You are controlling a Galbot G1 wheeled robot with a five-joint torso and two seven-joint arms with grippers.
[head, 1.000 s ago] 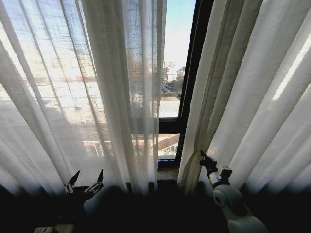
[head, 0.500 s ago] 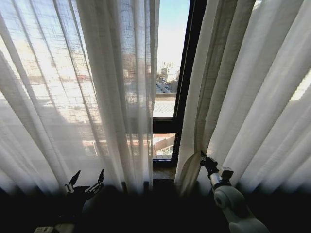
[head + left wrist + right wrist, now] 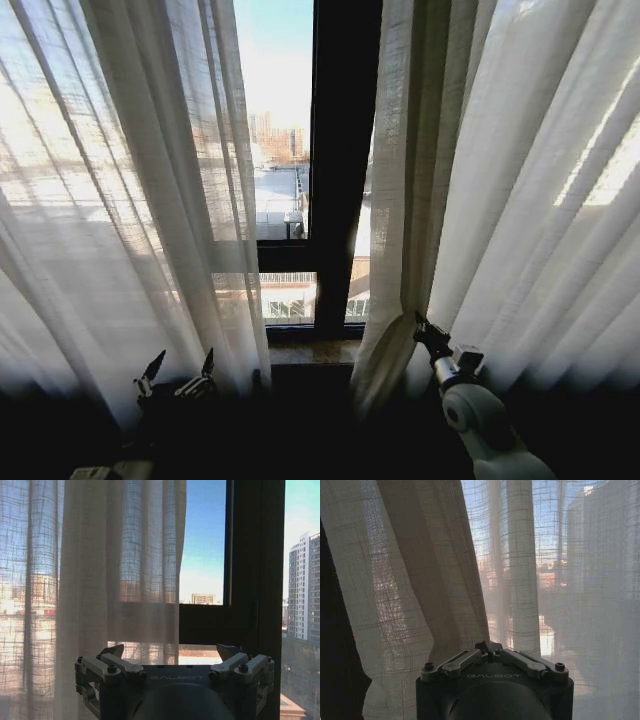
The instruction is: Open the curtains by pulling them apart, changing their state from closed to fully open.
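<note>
While your right gripper pinches the right curtain panel by the window frame, you're mid-pull; drag it outward. Your left gripper, spread, waits beside the left panel.

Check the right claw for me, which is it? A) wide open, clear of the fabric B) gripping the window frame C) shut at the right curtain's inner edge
C: the right claw has its fingers together against the right curtain at its bunched inner edge.
</note>
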